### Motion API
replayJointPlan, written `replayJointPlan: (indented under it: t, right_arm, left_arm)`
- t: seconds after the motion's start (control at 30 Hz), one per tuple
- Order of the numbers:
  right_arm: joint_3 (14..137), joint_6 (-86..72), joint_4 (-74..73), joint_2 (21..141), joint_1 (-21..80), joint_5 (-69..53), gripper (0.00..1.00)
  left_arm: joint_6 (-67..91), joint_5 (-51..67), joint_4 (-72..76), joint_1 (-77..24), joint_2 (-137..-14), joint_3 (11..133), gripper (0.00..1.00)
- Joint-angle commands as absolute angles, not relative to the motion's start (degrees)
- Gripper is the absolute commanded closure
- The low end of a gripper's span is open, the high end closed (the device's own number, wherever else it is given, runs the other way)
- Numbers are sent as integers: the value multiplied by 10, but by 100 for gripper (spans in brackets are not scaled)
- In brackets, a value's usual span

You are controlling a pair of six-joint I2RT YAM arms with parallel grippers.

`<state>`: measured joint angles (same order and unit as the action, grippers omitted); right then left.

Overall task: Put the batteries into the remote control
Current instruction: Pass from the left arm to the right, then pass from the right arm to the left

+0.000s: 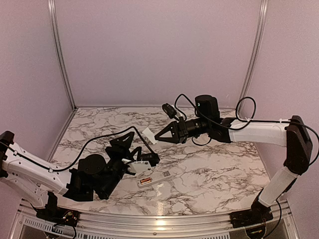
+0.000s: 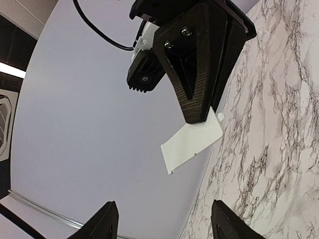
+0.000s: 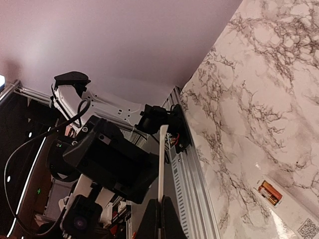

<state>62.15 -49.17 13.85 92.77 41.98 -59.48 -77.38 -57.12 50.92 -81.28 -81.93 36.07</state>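
The white remote control (image 1: 155, 178) lies on the marble table with its open battery bay up. Reddish-orange batteries (image 1: 145, 181) sit in the bay; they also show in the right wrist view (image 3: 269, 192), at one end of the remote (image 3: 299, 219). My right gripper (image 1: 156, 139) hovers above the table, shut on a thin white battery cover (image 1: 149, 133), which is seen edge-on in the right wrist view (image 3: 162, 159) between the closed fingers (image 3: 160, 204). My left gripper (image 1: 147, 159) is open and empty just left of the remote. Its camera looks up at the cover (image 2: 192, 142).
The marble table (image 1: 214, 164) is walled by pale panels and metal posts (image 1: 60, 55). A metal rail (image 1: 159, 219) runs along the near edge. The left arm's black body (image 1: 94, 179) sits low by the remote's left end.
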Motion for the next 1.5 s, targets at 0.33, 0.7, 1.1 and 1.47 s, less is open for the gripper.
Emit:
replayJointPlan:
  t: [0.33,0.7,1.1,1.47]
  right_arm:
    - [682,-239,-151,910,363,-575,100]
    - [708,-132,-268,943,399,-595,100]
    - [701,-120,-279,981,457,-625,100]
    - [688,-131,-263,986,474,-647,100]
  left_arm:
    - [-203,-231,6,-665,-586,431,14]
    - [-204,114,-162,-576,-621,492,18]
    - [-340,38,-139,-620,-681,504,35]
    - [-399,-39,-189,-673,-745,533,39]
